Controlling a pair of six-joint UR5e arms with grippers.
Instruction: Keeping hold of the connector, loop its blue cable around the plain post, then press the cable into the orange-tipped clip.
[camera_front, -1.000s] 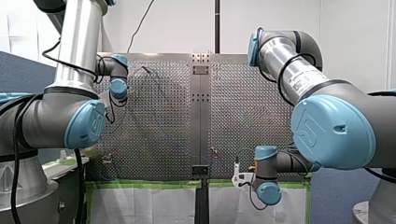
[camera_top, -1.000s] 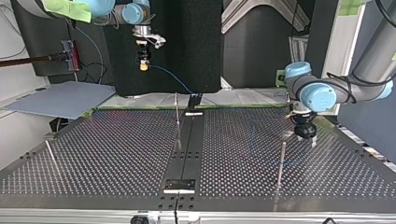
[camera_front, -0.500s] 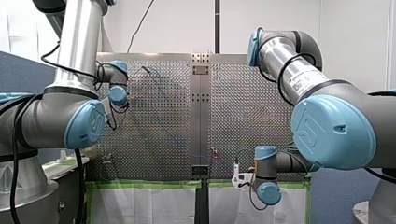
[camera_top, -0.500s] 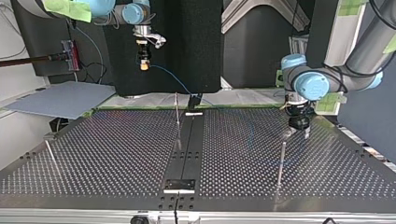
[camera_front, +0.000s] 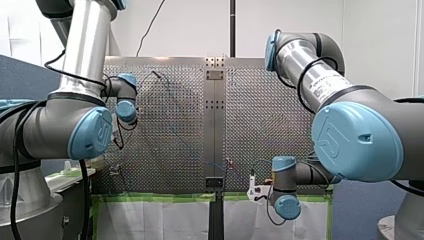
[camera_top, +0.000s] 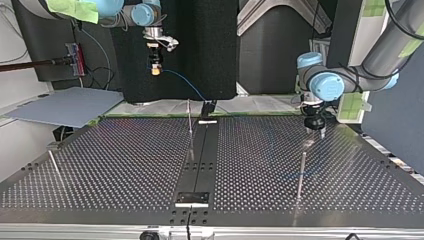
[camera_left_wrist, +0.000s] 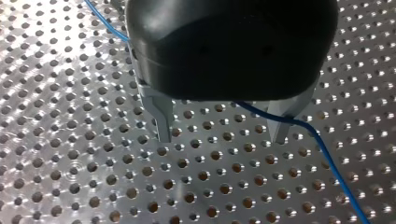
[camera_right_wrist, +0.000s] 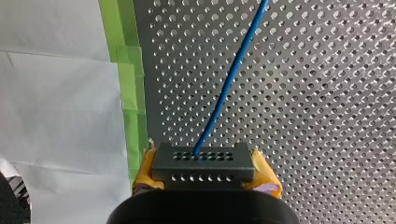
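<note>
My right gripper (camera_right_wrist: 205, 179) has yellow pads shut on a dark grey connector (camera_right_wrist: 203, 162), held off the table's edge. The blue cable (camera_right_wrist: 229, 88) leaves the connector and runs ahead over the perforated plate. In the top view my right gripper (camera_top: 156, 70) hangs at the back left with the cable (camera_top: 182, 84) sloping down to the table. My left gripper (camera_left_wrist: 222, 133) is open, its metal fingers (camera_left_wrist: 163, 122) just above the plate, and the cable (camera_left_wrist: 322, 154) crosses by one finger. In the top view my left gripper (camera_top: 317, 128) hovers beyond the plain post (camera_top: 300, 172).
A thin post (camera_top: 189, 116) stands by the dark centre strip (camera_top: 200, 160); in the front view an orange-tipped clip (camera_front: 228, 162) shows there. Another post (camera_top: 54, 166) leans at the top view's left. Green tape (camera_right_wrist: 133, 112) edges the plate (camera_top: 125, 165).
My left gripper has drawn back from the plain post toward the table's far edge in the top view and stayed open. My right gripper has kept still, holding the connector.
</note>
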